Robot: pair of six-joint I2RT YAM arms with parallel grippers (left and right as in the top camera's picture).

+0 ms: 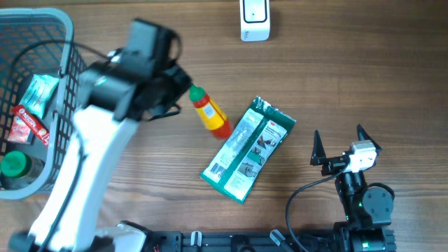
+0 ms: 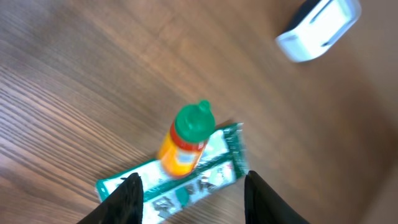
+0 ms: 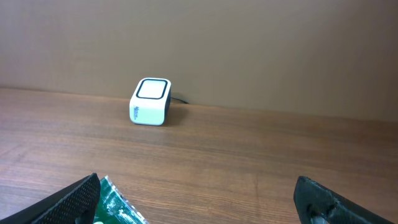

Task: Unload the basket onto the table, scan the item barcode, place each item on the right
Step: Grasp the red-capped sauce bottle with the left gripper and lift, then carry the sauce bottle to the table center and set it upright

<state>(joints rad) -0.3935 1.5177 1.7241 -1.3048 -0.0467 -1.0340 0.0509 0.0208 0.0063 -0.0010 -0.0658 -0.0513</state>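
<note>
An orange bottle (image 1: 211,113) with a green cap (image 2: 194,121) is in the air above the wooden table, cap toward my left arm (image 1: 133,70). Below it, to the right, a green and white packet (image 1: 247,150) lies flat. In the left wrist view my left gripper (image 2: 194,198) hovers open just short of the bottle's cap, nothing between its fingers. The white scanner (image 1: 255,19) stands at the table's far edge, and shows in the right wrist view as the scanner (image 3: 150,101). My right gripper (image 1: 339,133) is wide open and empty at the near right, with the packet's corner (image 3: 118,205) by its left finger.
A grey wire basket (image 1: 66,42) at the far left holds a red and white packet (image 1: 28,124), a green-capped bottle (image 1: 14,165) and another pouch. Bare wood lies between the packet and the scanner.
</note>
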